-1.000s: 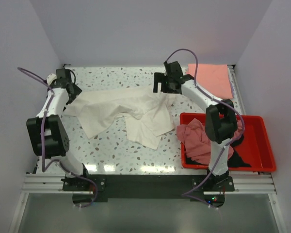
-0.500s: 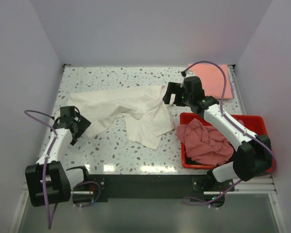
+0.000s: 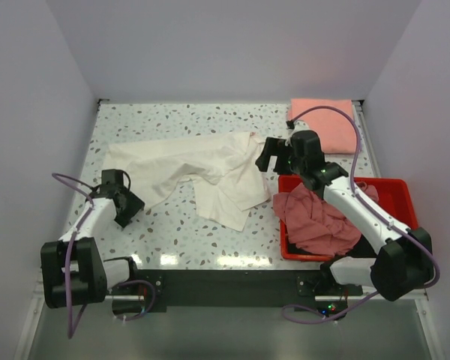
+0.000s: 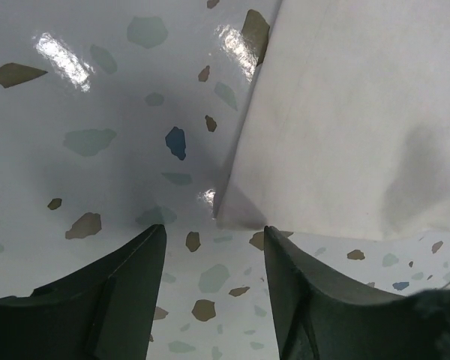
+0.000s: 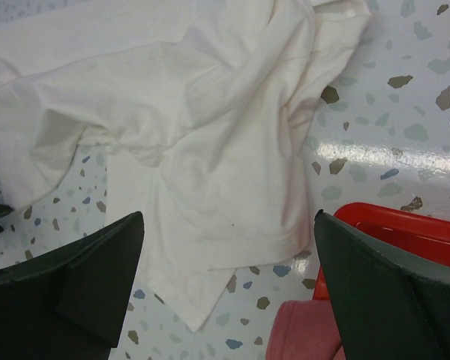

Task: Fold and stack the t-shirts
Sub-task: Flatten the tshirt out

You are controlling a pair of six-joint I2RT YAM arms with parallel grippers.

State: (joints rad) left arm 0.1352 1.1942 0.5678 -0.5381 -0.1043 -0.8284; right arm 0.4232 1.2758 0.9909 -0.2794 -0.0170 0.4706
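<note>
Speckled surface, plain white walls around it. At the left, the left claw has come down from the back edge to the near-left hem corner of the white t-shirt; its jaws stand apart, with nothing gripped yet. The shirt lies crumpled mid-surface, unmoved. The right claw, spread wide and empty, has swung in over the shirt's right edge, beside the red bin. This looks like a two-corner pickup to spread it; folding hasn't begun
</note>
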